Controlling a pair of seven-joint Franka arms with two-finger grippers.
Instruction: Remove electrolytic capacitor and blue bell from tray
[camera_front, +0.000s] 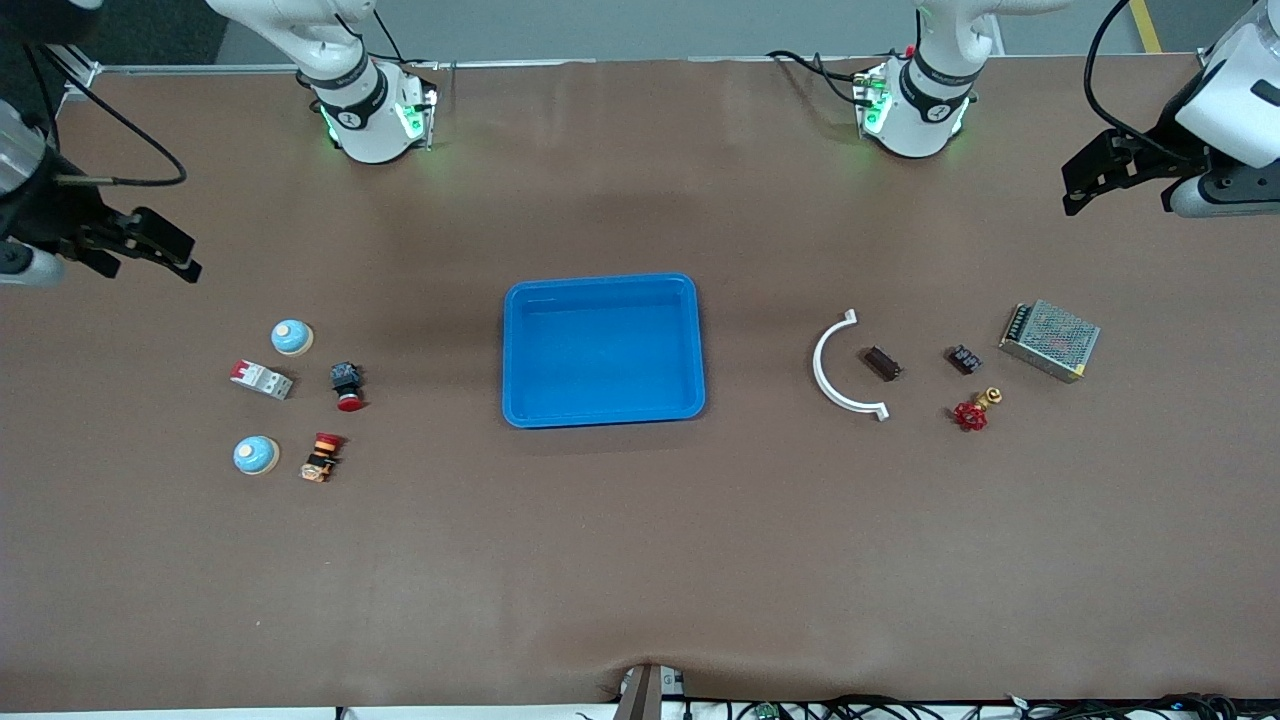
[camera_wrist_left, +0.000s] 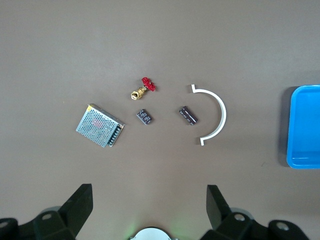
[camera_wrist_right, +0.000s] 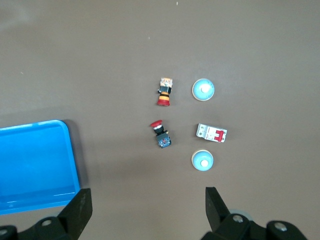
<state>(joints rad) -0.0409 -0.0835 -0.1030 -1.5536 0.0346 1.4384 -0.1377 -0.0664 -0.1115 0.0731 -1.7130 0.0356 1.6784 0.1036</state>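
Observation:
The capacitor (camera_front: 882, 362) (camera_wrist_left: 188, 115), a short dark cylinder, lies on its side on the table toward the left arm's end, beside a white curved strip (camera_front: 845, 365). Two pale blue bells sit toward the right arm's end: one (camera_front: 291, 337) (camera_wrist_right: 202, 160) farther from the front camera, the other (camera_front: 255, 455) (camera_wrist_right: 203, 90) nearer. My left gripper (camera_front: 1072, 192) (camera_wrist_left: 148, 190) hangs open and empty high over the table's left-arm end. My right gripper (camera_front: 185, 258) (camera_wrist_right: 147, 192) hangs open and empty high over the right-arm end.
A blue tray (camera_front: 520, 350) stands mid-table. Near the capacitor lie a small black block (camera_front: 964, 359), a red-handled brass valve (camera_front: 975, 410) and a mesh-covered metal box (camera_front: 1050, 340). Around the bells lie a white breaker (camera_front: 262, 379) and two push buttons (camera_front: 347, 385) (camera_front: 322, 457).

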